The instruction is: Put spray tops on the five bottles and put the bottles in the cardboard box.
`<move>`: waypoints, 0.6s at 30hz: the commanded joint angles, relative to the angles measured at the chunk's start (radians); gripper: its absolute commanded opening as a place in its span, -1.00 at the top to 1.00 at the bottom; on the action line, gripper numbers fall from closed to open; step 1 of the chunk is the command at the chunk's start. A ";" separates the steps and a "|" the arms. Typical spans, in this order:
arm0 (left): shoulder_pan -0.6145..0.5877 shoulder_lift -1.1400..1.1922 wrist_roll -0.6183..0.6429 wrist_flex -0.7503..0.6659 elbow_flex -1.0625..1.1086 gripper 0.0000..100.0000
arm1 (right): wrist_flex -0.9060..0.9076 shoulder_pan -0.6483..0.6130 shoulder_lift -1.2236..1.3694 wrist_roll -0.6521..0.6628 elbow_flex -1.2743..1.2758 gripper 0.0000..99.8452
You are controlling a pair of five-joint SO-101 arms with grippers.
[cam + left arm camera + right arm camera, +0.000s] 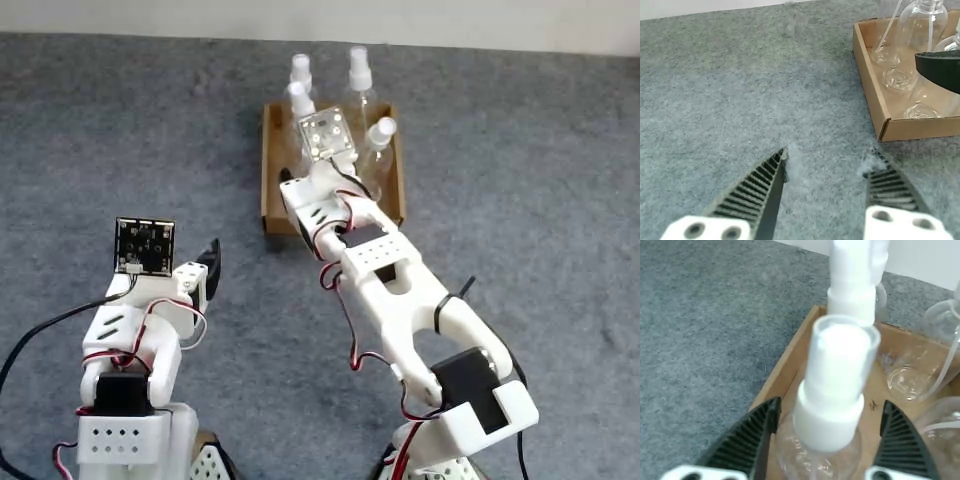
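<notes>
The cardboard box [270, 170] lies at the table's far middle, holding clear bottles with white spray tops [381, 130]. My right arm stretches over the box. Its gripper [831, 407] is open, one finger on each side of an upright bottle's spray top [837, 385], with gaps showing on both sides. A second capped bottle [855, 275] stands just behind it, and two more clear bottles [932, 350] stand beside it. My left gripper [827, 172] hovers open over bare carpet, left of the box [872, 92], holding nothing.
Grey carpet [120, 130] covers the table all around the box. The right gripper's black finger [940, 67] shows over the box in the left wrist view. A pale wall runs along the far edge.
</notes>
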 commanded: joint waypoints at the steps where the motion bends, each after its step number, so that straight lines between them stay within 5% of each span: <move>1: 0.022 -0.008 -0.006 -0.009 -0.004 0.61 | 0.018 -0.010 -0.018 -0.002 -0.054 0.51; 18: 0.018 -0.008 -0.006 -0.009 -0.004 0.61 | 0.369 -0.008 -0.377 -0.002 -0.150 0.53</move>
